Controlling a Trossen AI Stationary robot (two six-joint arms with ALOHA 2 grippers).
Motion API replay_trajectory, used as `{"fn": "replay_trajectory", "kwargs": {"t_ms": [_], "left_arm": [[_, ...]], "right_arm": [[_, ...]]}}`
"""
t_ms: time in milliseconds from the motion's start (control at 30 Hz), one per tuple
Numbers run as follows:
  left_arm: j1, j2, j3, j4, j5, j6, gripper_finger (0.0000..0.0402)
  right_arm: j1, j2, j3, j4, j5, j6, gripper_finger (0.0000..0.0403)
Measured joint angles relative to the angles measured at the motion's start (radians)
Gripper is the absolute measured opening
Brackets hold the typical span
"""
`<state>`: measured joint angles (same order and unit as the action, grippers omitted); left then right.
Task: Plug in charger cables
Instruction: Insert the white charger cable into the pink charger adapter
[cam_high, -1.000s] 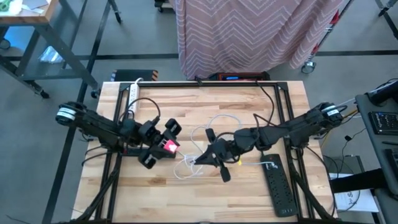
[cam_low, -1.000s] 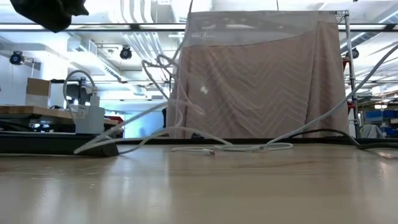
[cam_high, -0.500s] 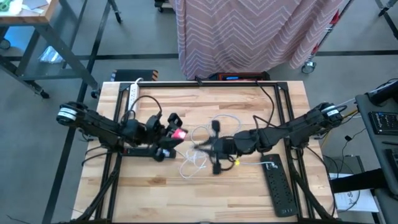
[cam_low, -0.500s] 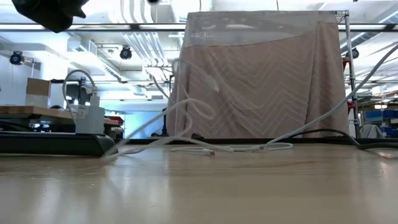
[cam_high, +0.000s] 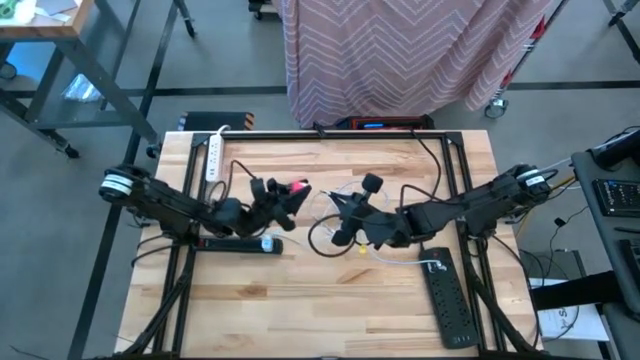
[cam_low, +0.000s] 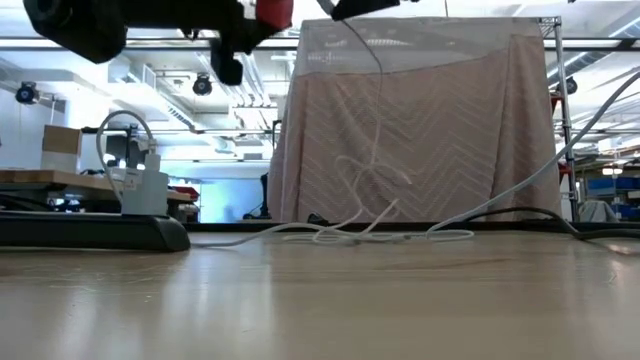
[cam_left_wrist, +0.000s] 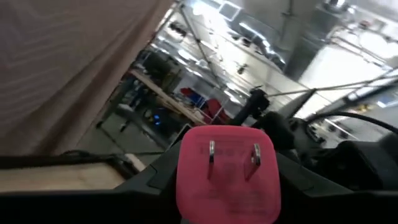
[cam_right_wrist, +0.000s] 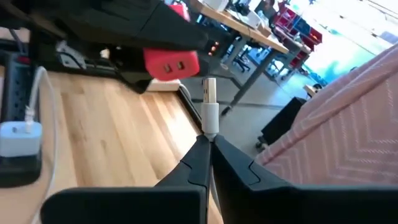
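Plug block (cam_high: 298, 186) and cable connector (cam_right_wrist: 209, 93) now raised together.

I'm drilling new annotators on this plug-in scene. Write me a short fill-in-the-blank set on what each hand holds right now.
1. The left hand is shut on a plug block coloured ____.
2. That block shows ____ metal prongs in the left wrist view.
3. The right hand pinches a white cable connector, which points toward the ____ hand.

Missing words: red-pink; two; left
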<state>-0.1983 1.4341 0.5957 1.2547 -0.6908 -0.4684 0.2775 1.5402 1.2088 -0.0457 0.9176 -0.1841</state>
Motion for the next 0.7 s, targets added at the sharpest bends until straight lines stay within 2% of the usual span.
{"fn": "replay_trajectory", "kwargs": {"t_ms": [167,267,433,700], "left_arm": [[0.004,0.059,0.027,0.001,-0.09,-0.069,0.0135],[0.007,0.074,0.029,-0.003,-0.098,-0.12,0.0135],[0.007,0.079,0.024,0.0,-0.117,-0.197,0.0135],[0.0,0.079,0.024,-0.035,-0.089,-0.278,0.0135]], "right_arm": [[-0.034,0.047,0.016,-0.005,-0.019,-0.042,0.0],[-0.049,0.082,0.035,-0.017,-0.056,-0.027,0.0],[-0.061,0.115,0.088,-0.074,-0.053,-0.037,0.0],[-0.073,0.137,0.142,-0.193,-0.054,-0.046,0.0]]}}
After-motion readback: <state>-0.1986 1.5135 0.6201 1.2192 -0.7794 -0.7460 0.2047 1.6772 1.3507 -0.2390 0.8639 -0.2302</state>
